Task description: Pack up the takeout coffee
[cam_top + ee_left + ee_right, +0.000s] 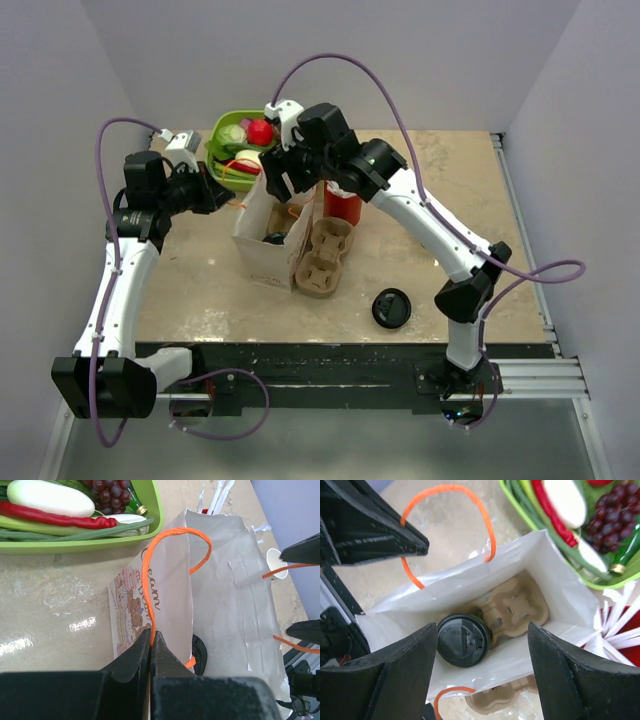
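The takeout coffee, of which I see mainly the round black lid (464, 640), stands upright inside the open white paper bag (470, 582), in a brown cardboard carrier (517, 607) at the bag's bottom. The green cup body is almost wholly hidden under the lid. The lid also shows in the top view (274, 238) and the left wrist view (201, 652). My right gripper (482, 675) is open and empty above the bag's mouth, its fingers (395, 680) apart from the cup. My left gripper (151, 636) is shut on the bag's orange handle (150, 565), at the bag's left side (232, 200).
A second cardboard carrier (325, 258) lies beside the bag on the right. A red cup with white sticks (342, 205) stands behind it. A loose black lid (390, 308) lies on the table at the front right. A green basket of vegetables (215, 150) is behind the bag.
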Controlling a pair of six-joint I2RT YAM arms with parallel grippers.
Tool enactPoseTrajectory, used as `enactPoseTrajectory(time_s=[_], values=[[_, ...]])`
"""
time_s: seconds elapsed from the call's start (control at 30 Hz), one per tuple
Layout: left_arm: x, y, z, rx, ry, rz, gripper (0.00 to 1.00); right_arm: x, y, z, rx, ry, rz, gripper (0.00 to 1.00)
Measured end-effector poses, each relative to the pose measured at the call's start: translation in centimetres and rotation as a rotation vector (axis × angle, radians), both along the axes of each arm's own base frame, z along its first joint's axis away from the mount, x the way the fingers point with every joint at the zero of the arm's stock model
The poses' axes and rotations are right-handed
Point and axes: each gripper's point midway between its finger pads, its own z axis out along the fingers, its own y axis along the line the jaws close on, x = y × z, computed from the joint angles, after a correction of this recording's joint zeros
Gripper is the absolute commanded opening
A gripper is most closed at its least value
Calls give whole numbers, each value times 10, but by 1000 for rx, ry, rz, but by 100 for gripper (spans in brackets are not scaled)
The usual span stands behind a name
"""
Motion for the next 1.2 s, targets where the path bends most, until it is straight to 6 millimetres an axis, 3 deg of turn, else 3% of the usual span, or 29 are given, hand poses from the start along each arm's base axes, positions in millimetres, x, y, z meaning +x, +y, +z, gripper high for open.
enactPoseTrajectory(time_s=[0.13, 0.23, 0.3, 0.43, 0.53, 0.57, 0.6, 0.73, 0.93, 1.03, 1.2], values=[[0, 0, 0, 1, 0, 3, 0, 5, -10, 28, 52, -64, -63, 80], [1, 2, -1, 6, 0, 12, 0, 10, -29, 46, 89, -95, -143, 78], [2, 3, -1, 8, 2, 20, 1, 18, -53, 52, 117, -95, -209, 77], [3, 6, -2, 15, 4, 38, 10, 59, -125, 50, 146, -84, -405, 74], [3, 7, -2, 16, 6, 45, 24, 92, -167, 35, 126, -83, -521, 69], [3, 7, -2, 15, 8, 48, 31, 100, -174, 28, 116, -81, -542, 62], [3, 7, -2, 14, 11, 51, 48, 107, -178, 22, 107, -77, -557, 60], [2, 8, 0, 9, 9, 61, 76, 135, -181, -7, 77, -46, -571, 55], [-7, 8, 17, 3, -43, 69, 96, 178, -182, -73, 32, 50, -572, 50], [-12, 8, 26, 1, -74, 69, 100, 187, -183, -100, 28, 102, -557, 46], [-18, 9, 37, 2, -113, 76, 100, 196, -182, -108, 79, 113, -520, 41]])
